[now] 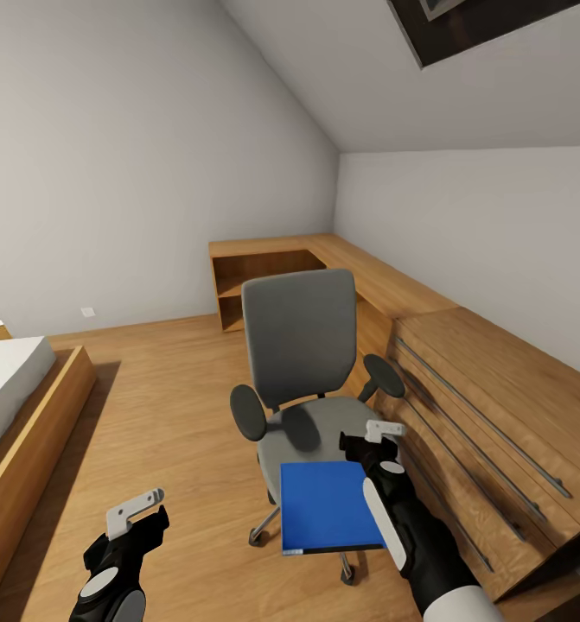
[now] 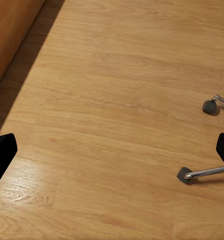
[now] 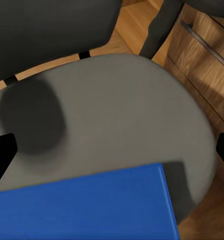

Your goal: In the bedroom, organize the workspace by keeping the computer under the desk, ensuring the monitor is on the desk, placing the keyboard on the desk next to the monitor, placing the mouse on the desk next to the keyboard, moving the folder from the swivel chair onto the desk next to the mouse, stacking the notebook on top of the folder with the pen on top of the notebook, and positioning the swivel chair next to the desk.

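Observation:
The grey swivel chair [image 1: 300,341] stands mid-room, its back toward the far wall. A bright blue folder [image 1: 328,505] lies flat on the front of its seat [image 3: 127,110] and juts past the front edge. My right gripper [image 1: 372,436] hovers open well above the seat beside the folder's far right corner; in the right wrist view the folder [image 3: 86,207] lies below the gripper [image 3: 112,152], with nothing between the fingers. My left gripper [image 1: 138,511] hangs open, high over the wood floor left of the chair, with nothing in it; its wrist view shows two chair casters [image 2: 184,175].
An oak dresser [image 1: 497,415] with long drawers runs close along the chair's right. Low oak shelves [image 1: 259,281] sit against the back wall. A bed [image 1: 13,389] in a wooden frame is at the left. Open wood floor [image 1: 168,406] lies between bed and chair.

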